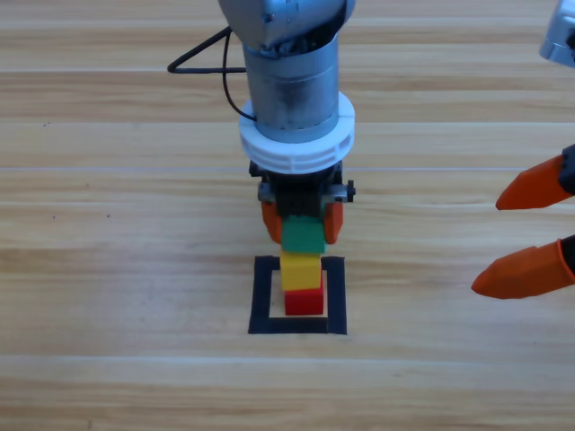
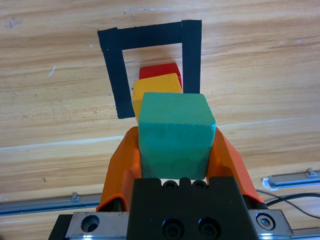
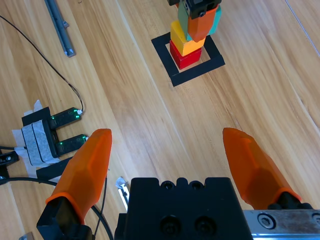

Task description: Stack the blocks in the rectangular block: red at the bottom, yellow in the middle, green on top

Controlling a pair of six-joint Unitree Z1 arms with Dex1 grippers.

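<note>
Green cube is held above the stack, pinched between the left gripper's orange jaws, not yet set down on the yellow cube, which sits on the red cube inside the black tape frame. Red is mostly hidden behind yellow and green in the left wrist view; the frame's near side is cut off by the stack there too. Right gripper waits at the right edge, jaws spread wide, arm mostly out of picture. Wooden table; a black cable loops near the left arm.
</note>
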